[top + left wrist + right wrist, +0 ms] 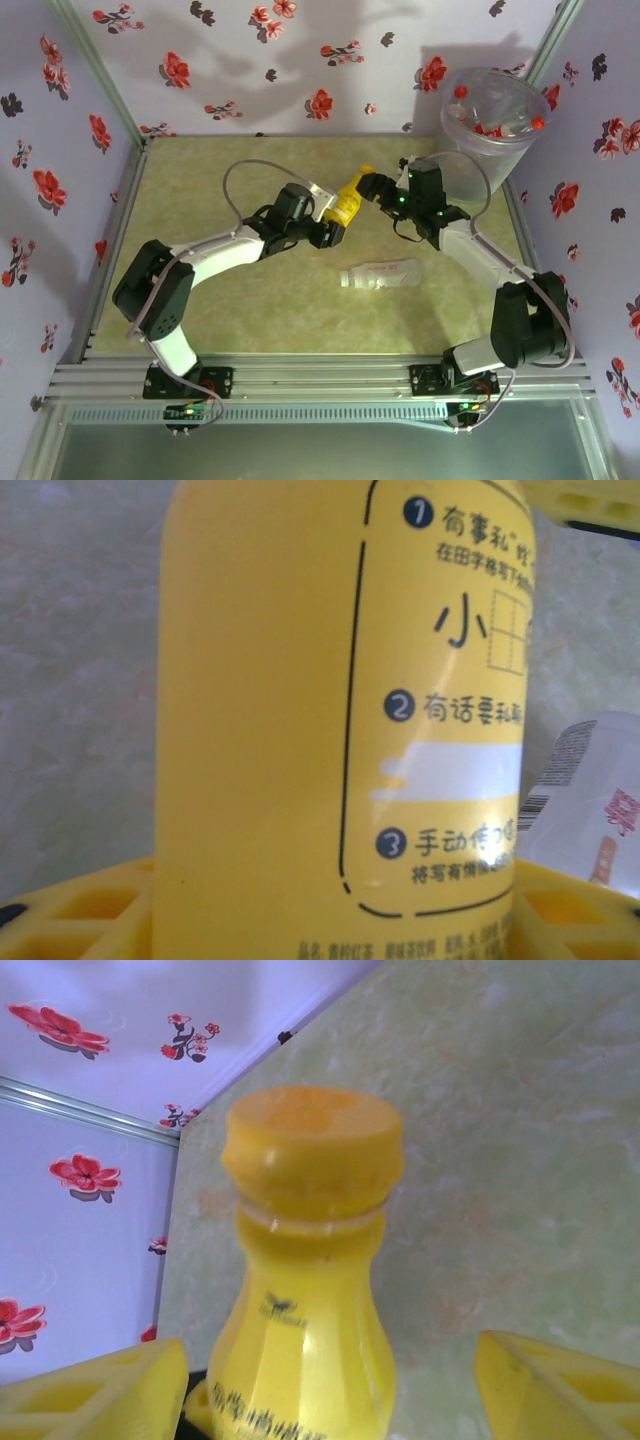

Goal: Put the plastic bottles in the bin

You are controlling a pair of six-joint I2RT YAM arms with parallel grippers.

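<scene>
Top external view gives you the yellow bottle (348, 203) near the middle of the counter (220, 300), tilted, its cap (366, 172) pointing up and right. In the left wrist view its label (440, 680) is solid yellow with dark printed characters, numbered circles and a thin rounded outline. The right wrist view shows you the yellow cap over a short neck that widens into the shoulder.

Your left hand (336, 222) is clamped on the bottle's body. Its yellow fingers (90, 910) sit against both sides of the label at the bottom of the left wrist view. Your right hand (383, 190) is spread wide at the cap end. Its fingers (560, 1385) stand on either side of the shoulder, and bare counter shows between the right one and the bottle. You cannot tell whether the left one touches.

Your left arm (215, 255) rises from its base at the bottom left, folds at the elbow and stretches its white forearm up and right to the centre. Your right arm (480, 255) comes from the bottom right, bends near the right edge and reaches up and left, so the two hands meet at the bottle.

A clear bottle (382, 274) lies on its side on the counter just nearer to you than the hands. The bin (478, 165) stands in the far right corner, well apart from the yellow bottle, with several red-capped bottles (500, 115) inside it.
</scene>
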